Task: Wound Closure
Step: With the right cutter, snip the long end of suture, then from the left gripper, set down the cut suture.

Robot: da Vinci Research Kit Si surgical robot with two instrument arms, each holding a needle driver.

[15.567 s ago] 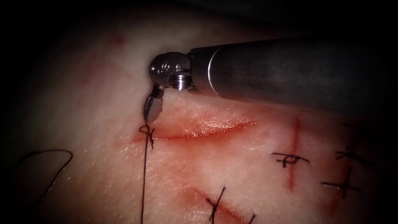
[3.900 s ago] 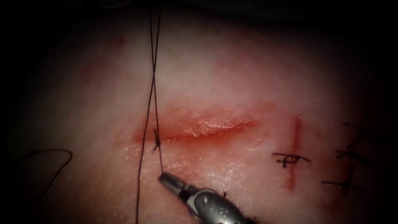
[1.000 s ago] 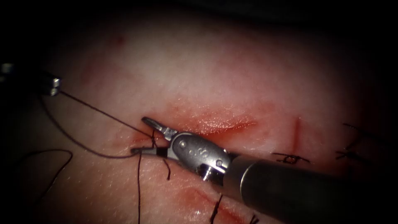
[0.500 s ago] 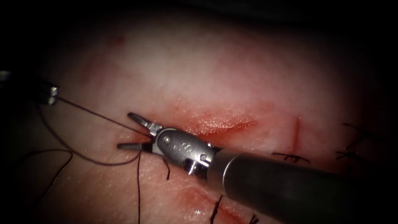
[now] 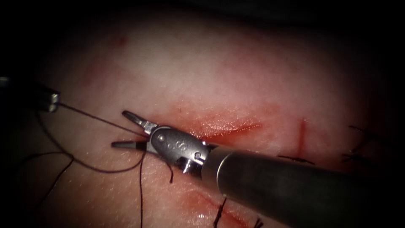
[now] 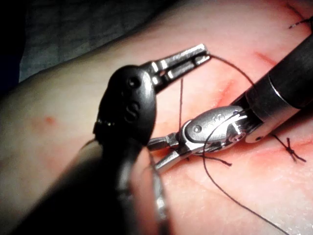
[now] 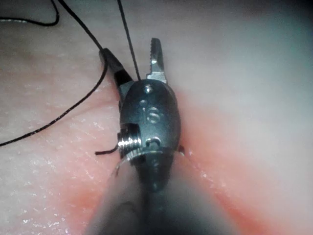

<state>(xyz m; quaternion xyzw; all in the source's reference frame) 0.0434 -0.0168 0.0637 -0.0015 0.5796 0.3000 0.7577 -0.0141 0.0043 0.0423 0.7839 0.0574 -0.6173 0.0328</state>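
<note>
We see very little room here. Behind the far edge of the tissue (image 6: 58, 98) in the left wrist view we get a grey-blue surface (image 6: 73, 29) with a faint grid pattern. It looks like a woven cloth or mat, but we can't tell which. Beside it there's a dark patch (image 6: 10, 49) where we can't make anything out. In the endoscope view the lighting is a single pool (image 5: 202, 80), brightest mid-frame and falling off to a near-black surround (image 5: 17, 207) on all sides. In the right wrist view we get strong, even light up close, with a dark strip (image 7: 274, 4) at the far edge.
</note>
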